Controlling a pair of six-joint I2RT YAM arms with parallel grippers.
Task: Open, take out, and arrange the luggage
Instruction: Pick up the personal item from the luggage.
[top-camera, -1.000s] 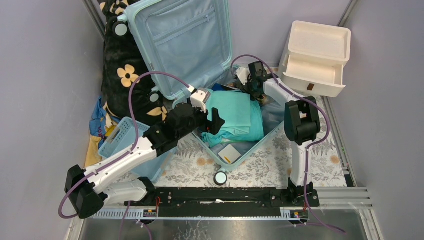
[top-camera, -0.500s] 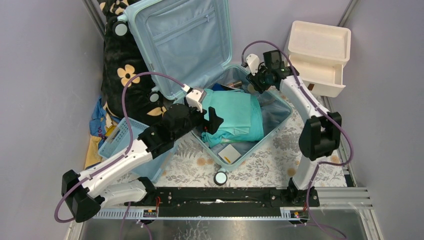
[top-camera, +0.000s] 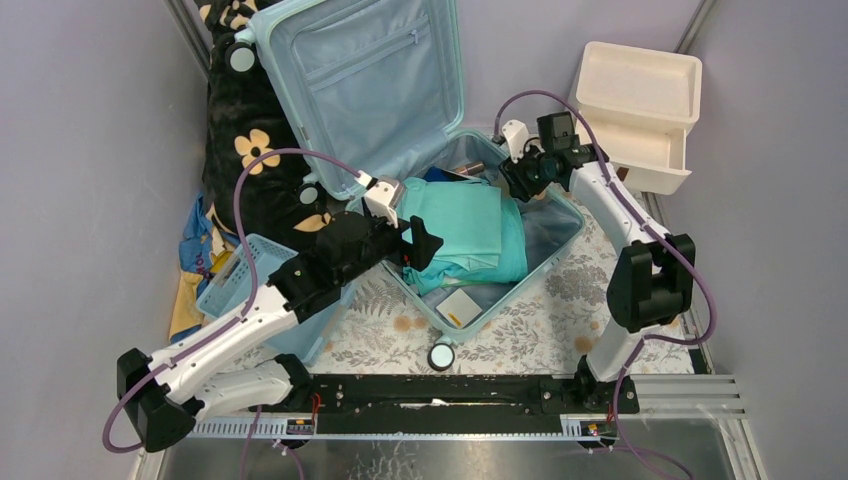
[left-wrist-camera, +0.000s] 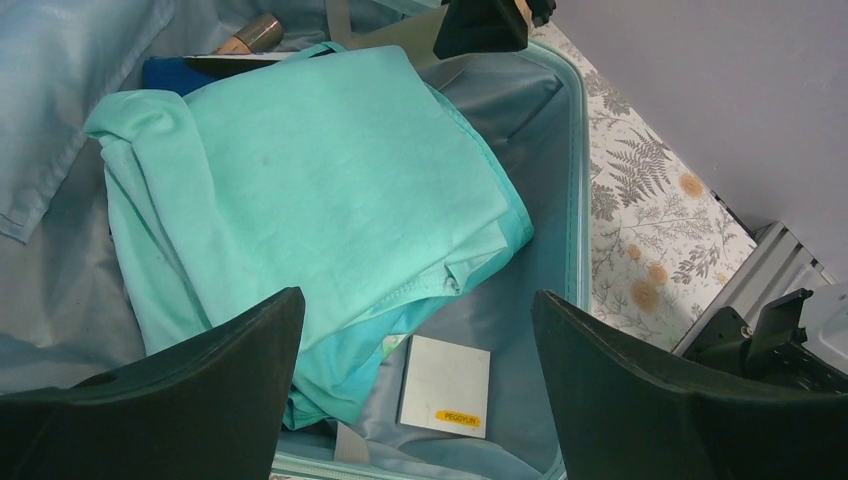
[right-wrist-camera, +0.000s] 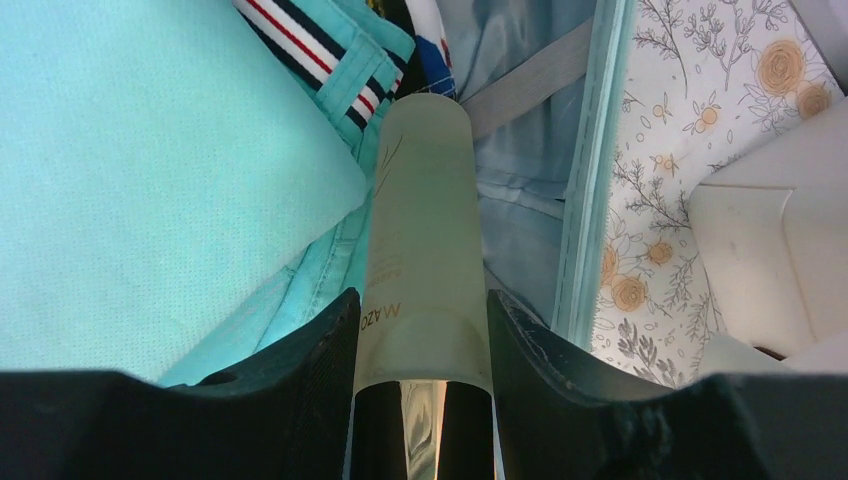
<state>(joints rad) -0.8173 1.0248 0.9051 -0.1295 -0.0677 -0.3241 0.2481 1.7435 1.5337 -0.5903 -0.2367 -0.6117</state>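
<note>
Two arms are shown over the luggage (top-camera: 370, 90), which lies open at the centre of the top view on the flower-printed surface (top-camera: 590, 300). Its ribbed lid is raised toward the upper left of the frame, with the grey-blue lining turned to the camera. Its lower shell is spread toward the lower right, and one wheel (top-camera: 440, 355) is seen at the near corner.

A folded teal garment (left-wrist-camera: 320, 170) is seen filling most of the lower shell. A white card (left-wrist-camera: 445, 380) with a yellow label is laid on the lining just beside the garment's near edge.

The left gripper (left-wrist-camera: 415, 300) is held above the left side of the shell with its jaws spread wide, and nothing is gripped between them.

The right gripper (right-wrist-camera: 422, 310) is placed over the upper right corner of the shell. Its jaws are closed partway on a pale frosted bottle (right-wrist-camera: 420, 200), which is pressed by a finger on each side. In the wrist view the bottle is pointed away from the camera, over striped clothing and a grey strap.

A cream drawer unit (top-camera: 635, 110) is set at the upper right of the frame, with its lower drawer pulled out. A small blue basket (top-camera: 240, 270) is placed at the left, below a black flowered blanket (top-camera: 245, 130).
</note>
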